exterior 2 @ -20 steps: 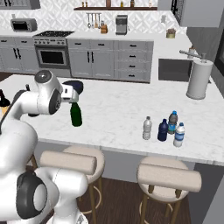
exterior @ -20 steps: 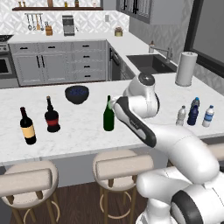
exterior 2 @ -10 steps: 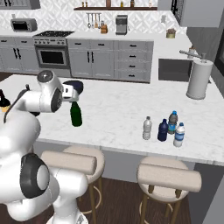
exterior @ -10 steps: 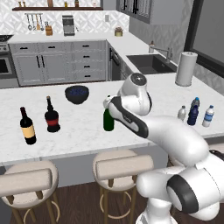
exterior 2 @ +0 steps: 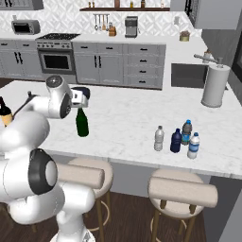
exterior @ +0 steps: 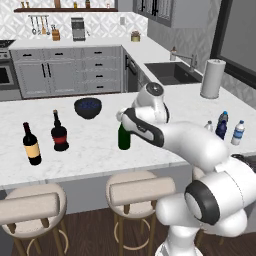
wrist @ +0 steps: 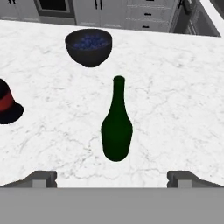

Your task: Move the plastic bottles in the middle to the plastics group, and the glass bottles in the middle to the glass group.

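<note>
Green glass bottle [wrist: 117, 127] stands upright at the centre of the hand view, on bare marble desk [wrist: 175, 96], with the dark bowl [wrist: 89, 46] above it in the frame and the red-labelled bottle [wrist: 8, 105] at the left edge. In the left base view it sits at mid-frame just below the hand [exterior: 121, 119]; the yellow-labelled bottle [exterior: 31, 144] and its red-labelled partner wait at the left of that frame. The small plastic bottles, the dark blue one [exterior 2: 176, 141] among them, cluster at the lower right of the right base view.

The bottle is tall, slim and smooth, so the main risk as I judge it is a tip-over: if either finger brushes the neck on the way in, it could topple and roll. A grip taken too high on the thin neck might let it swing or slip during the carry toward the glass pair.

The hand is spread wide, its two fingertips [wrist: 39, 178] far apart at the bottom corners of the frame, apparently touching nothing and holding nothing.
</note>
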